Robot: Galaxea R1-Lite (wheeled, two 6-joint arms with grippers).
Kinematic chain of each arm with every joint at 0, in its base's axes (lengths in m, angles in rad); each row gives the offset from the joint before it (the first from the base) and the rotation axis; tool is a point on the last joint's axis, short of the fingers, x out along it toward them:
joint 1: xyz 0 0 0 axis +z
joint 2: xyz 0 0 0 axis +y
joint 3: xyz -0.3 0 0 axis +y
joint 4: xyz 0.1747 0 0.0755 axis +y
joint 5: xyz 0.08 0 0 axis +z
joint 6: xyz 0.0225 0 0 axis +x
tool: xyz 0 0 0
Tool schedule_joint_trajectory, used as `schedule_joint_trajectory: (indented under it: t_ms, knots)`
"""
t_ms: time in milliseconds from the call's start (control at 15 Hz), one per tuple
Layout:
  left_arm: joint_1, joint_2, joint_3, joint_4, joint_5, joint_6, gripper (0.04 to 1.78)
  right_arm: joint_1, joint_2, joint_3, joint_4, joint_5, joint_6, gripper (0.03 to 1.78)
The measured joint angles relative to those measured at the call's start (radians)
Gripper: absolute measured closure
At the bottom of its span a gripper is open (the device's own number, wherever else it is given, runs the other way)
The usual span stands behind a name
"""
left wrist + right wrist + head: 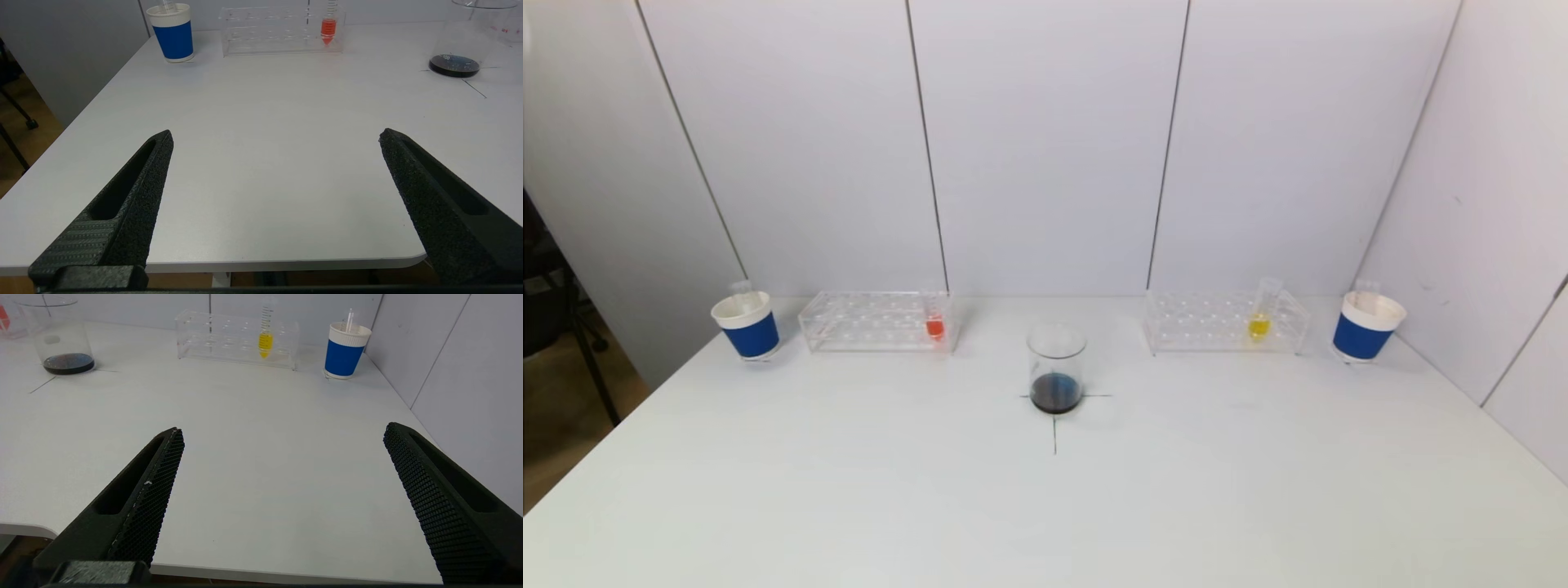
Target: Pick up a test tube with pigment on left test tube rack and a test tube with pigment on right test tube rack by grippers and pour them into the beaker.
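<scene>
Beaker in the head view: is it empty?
No, the beaker on the table's cross mark already holds a shallow layer of dark liquid at its bottom.

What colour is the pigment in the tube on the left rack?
Orange-red pigment, clearest in the left wrist view.
</scene>
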Motion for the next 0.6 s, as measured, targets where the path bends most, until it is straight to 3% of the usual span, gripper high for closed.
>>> schedule_joint_trajectory:
  t_ms: [600]
  knots:
    - [0.000, 0.000, 0.000, 0.000, 0.000, 0.000, 0.06, 0.000, 0.000, 0.000, 0.001, -0.002, 0.031, 0.04]
